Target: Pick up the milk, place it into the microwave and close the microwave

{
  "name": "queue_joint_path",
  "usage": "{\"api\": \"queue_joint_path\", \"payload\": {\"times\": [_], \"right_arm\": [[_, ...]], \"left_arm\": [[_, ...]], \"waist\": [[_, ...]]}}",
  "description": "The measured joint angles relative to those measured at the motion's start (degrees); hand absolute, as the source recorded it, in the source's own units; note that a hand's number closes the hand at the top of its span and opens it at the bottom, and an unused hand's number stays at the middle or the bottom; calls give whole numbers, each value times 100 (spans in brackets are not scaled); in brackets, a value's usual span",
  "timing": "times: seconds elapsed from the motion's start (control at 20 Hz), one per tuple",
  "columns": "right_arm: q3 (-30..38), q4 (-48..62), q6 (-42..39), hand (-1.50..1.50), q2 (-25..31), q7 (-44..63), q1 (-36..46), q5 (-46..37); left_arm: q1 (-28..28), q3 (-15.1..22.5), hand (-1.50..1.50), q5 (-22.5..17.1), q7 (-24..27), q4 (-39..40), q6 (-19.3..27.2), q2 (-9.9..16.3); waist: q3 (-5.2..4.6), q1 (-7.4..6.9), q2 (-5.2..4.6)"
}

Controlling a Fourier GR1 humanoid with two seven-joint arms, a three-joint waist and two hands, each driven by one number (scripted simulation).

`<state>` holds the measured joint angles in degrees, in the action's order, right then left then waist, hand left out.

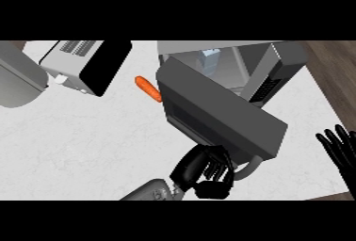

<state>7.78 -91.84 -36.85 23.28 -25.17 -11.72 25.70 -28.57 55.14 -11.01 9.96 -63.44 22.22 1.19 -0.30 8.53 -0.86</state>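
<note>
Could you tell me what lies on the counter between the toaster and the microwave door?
In the head view, an orange carrot lies on the white counter between the toaster and the open microwave door, close against the door's edge.

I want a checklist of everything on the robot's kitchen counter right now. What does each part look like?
Surface: white counter, with a brown wood strip along the right edge.
Job's things: microwave with its door swung partly open; milk shows inside, behind the door's top edge.
Clutter: orange carrot lying left of the door; toaster oven at the upper left; a grey rounded thing at the far left edge, cannot tell what it is.
Hands: left hand at the door's lower end by the handle, fingers curled; right hand resting open at the right edge, fingers up.
Cables: nothing seen.
Surroundings: brown wood surface seen beyond the counter.
</note>
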Motion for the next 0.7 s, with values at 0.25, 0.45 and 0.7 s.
{"api": "queue_joint_path", "payload": {"times": [0.25, 0.45, 0.7], "right_arm": [[-121, -416, -98, -150, 116, 316, 16, 292], [-151, -630, -144, -150, 192, 466, 39, 496], [-175, -854, -134, -150, 269, 667, 11, 730]], "left_arm": [[-497, 45, 150, -465, 44, 104, 611, -57], [-898, -70, 150, -838, 119, 277, 994, -83], [-1408, -209, 150, -1224, 226, 614, 1372, -108]], "waist": [[-7, 147, -36], [-7, 267, -79], [-3, 394, -118]]}}
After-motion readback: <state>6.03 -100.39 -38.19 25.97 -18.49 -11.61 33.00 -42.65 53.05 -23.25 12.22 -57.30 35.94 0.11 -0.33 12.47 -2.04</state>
